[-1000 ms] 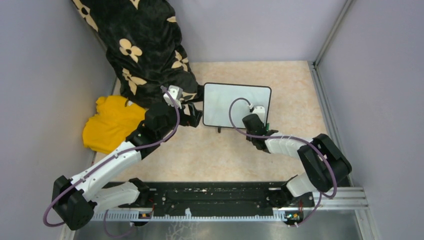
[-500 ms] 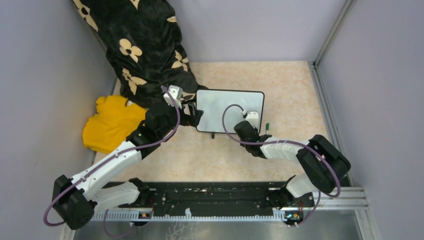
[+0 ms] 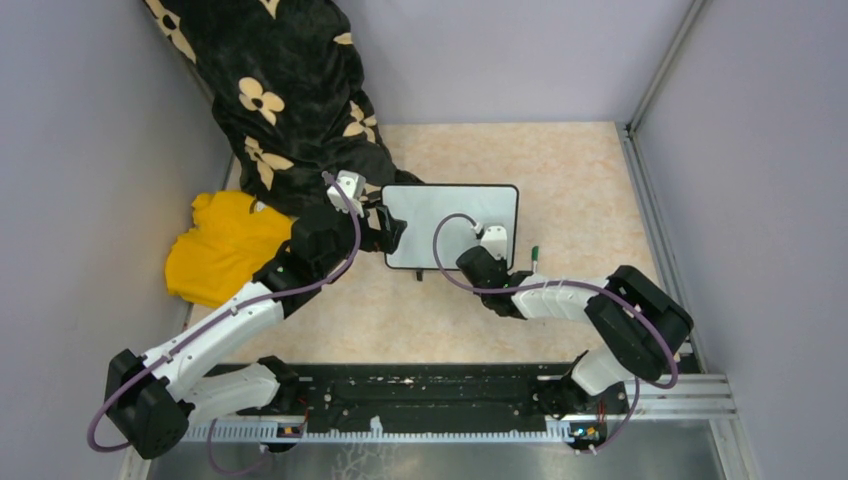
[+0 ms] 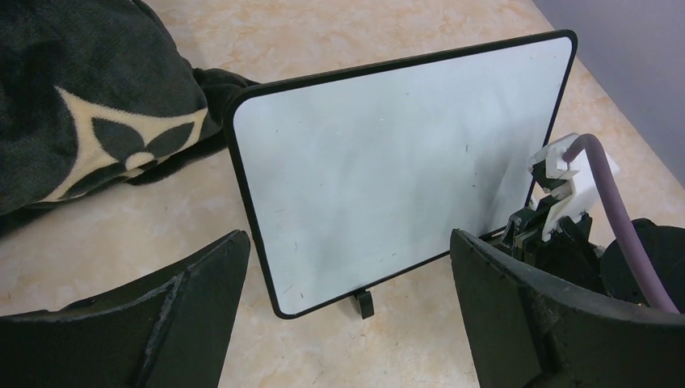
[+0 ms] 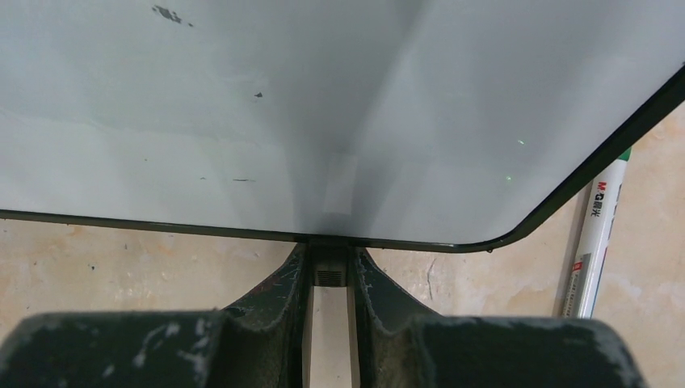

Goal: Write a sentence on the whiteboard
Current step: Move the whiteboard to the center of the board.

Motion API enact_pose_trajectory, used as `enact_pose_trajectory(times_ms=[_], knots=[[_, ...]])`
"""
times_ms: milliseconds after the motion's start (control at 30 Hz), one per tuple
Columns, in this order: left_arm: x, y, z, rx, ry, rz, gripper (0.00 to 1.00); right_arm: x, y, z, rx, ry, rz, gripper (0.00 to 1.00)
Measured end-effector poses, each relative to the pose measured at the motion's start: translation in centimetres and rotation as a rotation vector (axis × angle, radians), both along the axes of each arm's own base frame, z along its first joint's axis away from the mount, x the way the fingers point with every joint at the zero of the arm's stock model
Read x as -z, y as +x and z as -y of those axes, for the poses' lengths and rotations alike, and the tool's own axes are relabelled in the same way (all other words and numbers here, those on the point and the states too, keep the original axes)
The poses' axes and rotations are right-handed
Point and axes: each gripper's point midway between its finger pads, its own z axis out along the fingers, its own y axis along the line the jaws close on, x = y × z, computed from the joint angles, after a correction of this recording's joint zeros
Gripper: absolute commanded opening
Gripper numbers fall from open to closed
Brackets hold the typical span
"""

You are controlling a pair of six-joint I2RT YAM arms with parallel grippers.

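The whiteboard stands upright on the table with a blank white face; no sentence is in view on it. My right gripper is shut on the board's right black foot under the bottom edge. My left gripper is open at the board's left edge, its fingers spread wide well above the table, near the board without touching it. The left foot rests on the table. A white marker with a green cap lies flat just right of the board.
A black blanket with cream flowers is heaped at the back left, reaching the board's left side. A yellow cloth lies left of the left arm. Grey walls close in on all sides; a metal rail runs along the right.
The right gripper has dragged the whiteboard leftward by its foot, toward the left gripper. The marker now lies uncovered to the board's right. The left arm has not moved.
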Motion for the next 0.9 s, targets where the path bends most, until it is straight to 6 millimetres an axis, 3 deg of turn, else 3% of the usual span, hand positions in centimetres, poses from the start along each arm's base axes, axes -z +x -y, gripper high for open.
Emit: enact_pose_trajectory(times_ms=[767,900], knots=[[-0.4,0.0,-0.2,-0.01,-0.004,0.01,0.99,0.1,-2.5,1.6,-0.007,-0.011,-0.031,0.0],[-0.4,0.0,-0.2,-0.01,-0.004,0.01,0.99,0.1,-2.5,1.6,-0.008,-0.012,-0.031,0.1]])
